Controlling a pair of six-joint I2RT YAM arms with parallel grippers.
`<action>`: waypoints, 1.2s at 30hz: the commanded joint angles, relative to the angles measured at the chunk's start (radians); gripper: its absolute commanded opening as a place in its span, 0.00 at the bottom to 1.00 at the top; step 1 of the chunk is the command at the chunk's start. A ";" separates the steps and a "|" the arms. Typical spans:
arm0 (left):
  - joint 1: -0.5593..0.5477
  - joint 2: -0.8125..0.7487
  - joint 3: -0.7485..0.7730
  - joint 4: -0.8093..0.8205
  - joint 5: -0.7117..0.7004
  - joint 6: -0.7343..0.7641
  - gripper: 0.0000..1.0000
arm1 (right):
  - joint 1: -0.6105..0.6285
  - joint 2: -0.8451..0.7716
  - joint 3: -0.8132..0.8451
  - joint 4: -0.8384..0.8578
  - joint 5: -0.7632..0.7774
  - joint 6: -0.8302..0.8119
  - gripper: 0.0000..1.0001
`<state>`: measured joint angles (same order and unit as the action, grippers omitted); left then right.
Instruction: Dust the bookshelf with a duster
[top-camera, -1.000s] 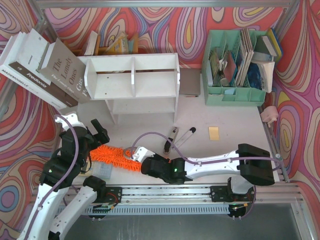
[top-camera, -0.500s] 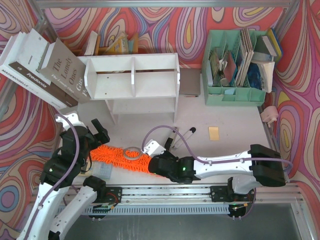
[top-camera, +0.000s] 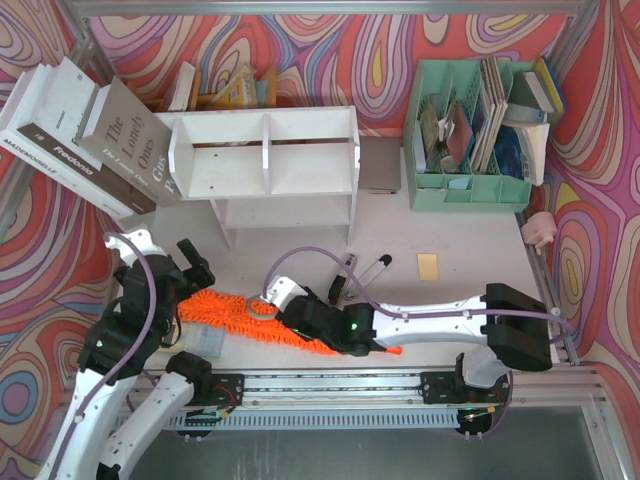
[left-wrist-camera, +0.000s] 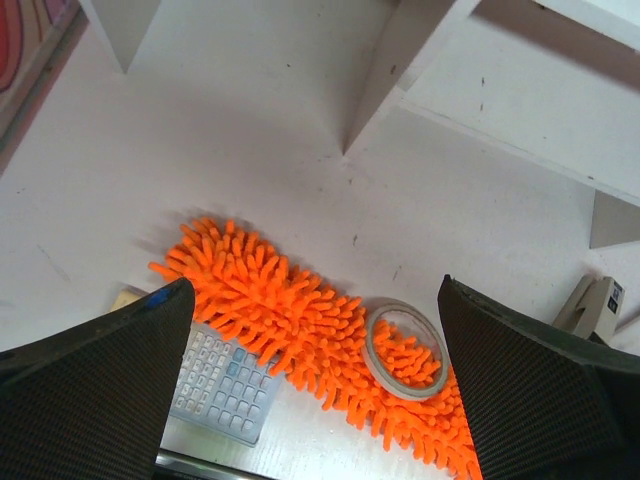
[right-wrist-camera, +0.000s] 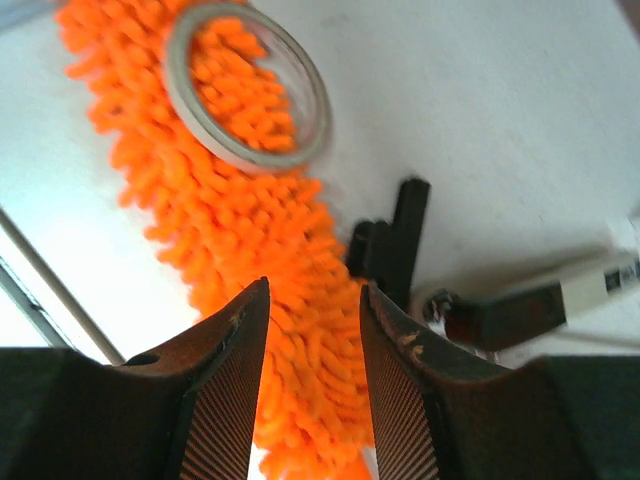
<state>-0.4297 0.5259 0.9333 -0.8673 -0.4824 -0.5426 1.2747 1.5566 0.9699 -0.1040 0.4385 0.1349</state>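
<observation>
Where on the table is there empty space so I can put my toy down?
The biggest bare patch is in front of the green organiser, between the yellow note and the pink thing. A smaller one lies beside the bookshelf, behind the pens. The near-left corner is crowded: duster, tape ring, calculator.

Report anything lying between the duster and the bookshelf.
A dark tool and a pen lie between the duster and the bookshelf. A tape ring lies on top of the duster, though, and would likely lift with it.
</observation>
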 joint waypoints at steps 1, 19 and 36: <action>-0.003 -0.035 -0.003 -0.045 -0.097 -0.028 0.98 | -0.019 0.065 0.078 0.105 -0.136 -0.098 0.44; -0.003 -0.086 -0.001 -0.078 -0.165 -0.060 0.98 | -0.065 0.345 0.317 0.103 -0.277 -0.211 0.51; -0.002 -0.100 -0.004 -0.075 -0.163 -0.059 0.98 | -0.083 0.432 0.379 0.088 -0.293 -0.209 0.43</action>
<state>-0.4297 0.4385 0.9333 -0.9260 -0.6296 -0.5953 1.1965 1.9633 1.3159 -0.0128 0.1520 -0.0708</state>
